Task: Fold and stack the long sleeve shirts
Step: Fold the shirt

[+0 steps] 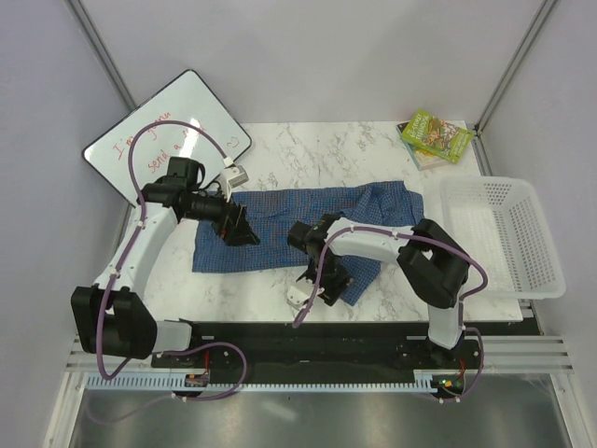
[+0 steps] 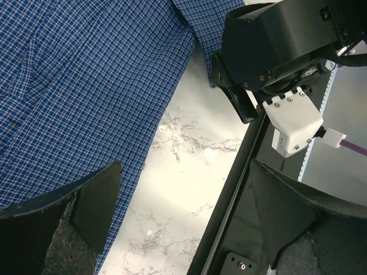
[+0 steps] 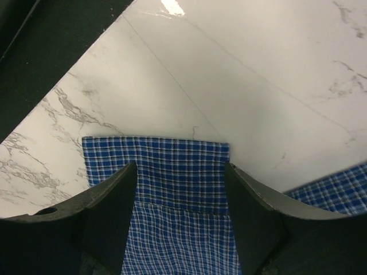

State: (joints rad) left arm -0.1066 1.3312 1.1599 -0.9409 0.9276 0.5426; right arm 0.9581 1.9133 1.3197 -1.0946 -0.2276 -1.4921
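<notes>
We log the shirt, soft blue fine-check cloth, spread in loose folds across the middle of the white marbled table. Left gripper hangs over its left part, jaws wide, holding nothing. Right gripper straddles a square-cornered sleeve end, jaws apart, cloth flat between them

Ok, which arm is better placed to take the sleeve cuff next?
Right: the right gripper sits open over the sleeve cuff, straddling it, while the left gripper hangs open over the shirt body, farther off.
</notes>
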